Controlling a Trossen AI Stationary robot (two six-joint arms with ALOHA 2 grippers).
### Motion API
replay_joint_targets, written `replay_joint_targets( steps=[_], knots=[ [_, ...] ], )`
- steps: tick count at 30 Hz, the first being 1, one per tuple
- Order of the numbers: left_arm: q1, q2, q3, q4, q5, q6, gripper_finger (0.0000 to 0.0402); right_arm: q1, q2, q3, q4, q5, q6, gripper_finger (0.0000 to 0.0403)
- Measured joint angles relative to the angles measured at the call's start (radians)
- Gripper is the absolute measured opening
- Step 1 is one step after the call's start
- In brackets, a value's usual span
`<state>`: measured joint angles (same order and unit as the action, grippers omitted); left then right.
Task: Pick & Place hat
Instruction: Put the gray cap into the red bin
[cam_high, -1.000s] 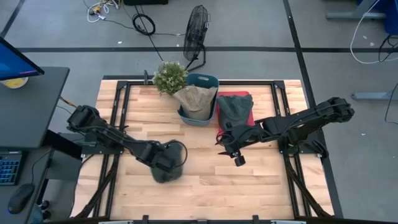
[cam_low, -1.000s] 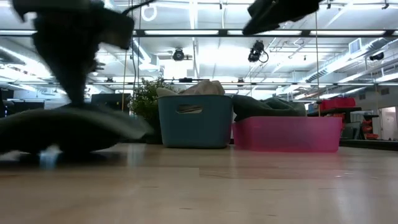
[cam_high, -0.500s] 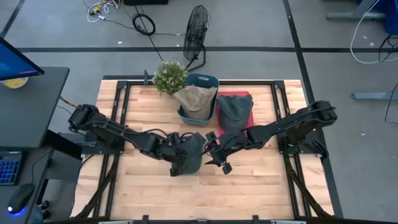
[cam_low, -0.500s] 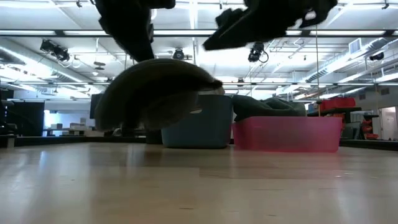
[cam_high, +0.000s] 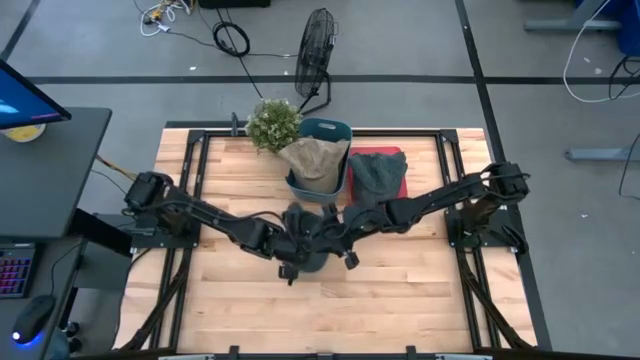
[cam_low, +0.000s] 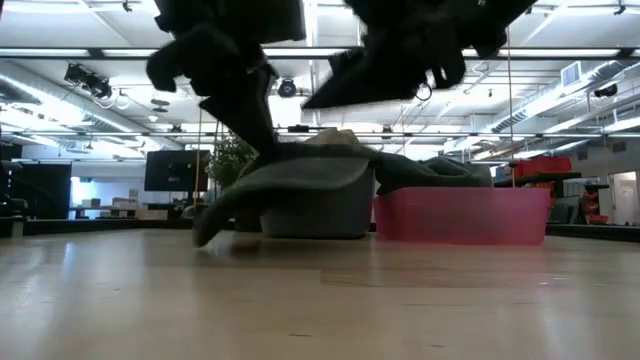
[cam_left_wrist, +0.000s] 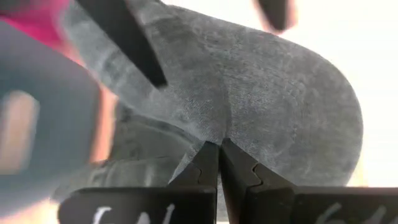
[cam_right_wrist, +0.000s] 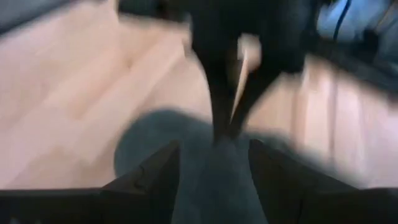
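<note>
A dark grey hat (cam_high: 314, 256) hangs over the table's middle, in front of the bins. My left gripper (cam_high: 298, 250) is shut on it. In the left wrist view (cam_left_wrist: 219, 152) the shut fingertips meet at the hat (cam_left_wrist: 273, 99). My right gripper (cam_high: 338, 248) is open right beside the hat from the table's right. In the right wrist view (cam_right_wrist: 214, 168) its fingers stand on either side of the hat (cam_right_wrist: 146, 146); I cannot tell whether they touch it. My left gripper pinches a fold of the hat's cloth (cam_left_wrist: 214, 134) between its two fingertips. In the low view it comes from above (cam_low: 240, 100). The hat (cam_low: 290, 180) hangs below it, tilted, with its lower end (cam_low: 207, 235) close to the table.
A teal bin (cam_high: 330, 130) with a tan hat (cam_high: 315, 165) stands at the table's far middle. To its right is a pink bin (cam_high: 402, 185) with a dark green hat (cam_high: 378, 172). A potted plant (cam_high: 273, 122) stands left of the teal bin.
My left gripper has lifted the hat off the table and carried it toward the table's right, to the middle in front of the bins. My right gripper has moved toward the table's left, up to the hat.
</note>
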<state>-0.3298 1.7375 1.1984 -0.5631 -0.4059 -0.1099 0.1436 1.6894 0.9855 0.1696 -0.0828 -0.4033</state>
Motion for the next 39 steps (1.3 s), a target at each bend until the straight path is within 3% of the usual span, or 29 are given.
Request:
replay_joint_targets(
  steps=[7, 11, 15, 28, 39],
  knots=[
    [-0.038, 0.004, 0.000, 0.088, -0.092, 0.155, 0.0005, -0.076, 0.001, 0.000, -0.088, -0.025, 0.114, 0.0194],
    [-0.046, 0.004, 0.000, 0.103, -0.177, 0.178, 0.0005, -0.110, 0.000, 0.000, -0.122, -0.139, 0.151, 0.0194],
    [-0.036, 0.007, 0.000, 0.111, -0.181, 0.201, 0.0005, -0.125, 0.000, 0.000, -0.141, -0.209, 0.217, 0.0194],
    [-0.026, 0.037, -0.001, 0.100, -0.211, 0.167, 0.0005, -0.125, 0.000, 0.000, -0.122, -0.239, 0.299, 0.0194],
    [-0.027, 0.037, -0.001, 0.175, -0.241, 0.201, 0.0005, -0.124, 0.006, 0.000, -0.165, -0.194, 0.268, 0.0179]
  ],
)
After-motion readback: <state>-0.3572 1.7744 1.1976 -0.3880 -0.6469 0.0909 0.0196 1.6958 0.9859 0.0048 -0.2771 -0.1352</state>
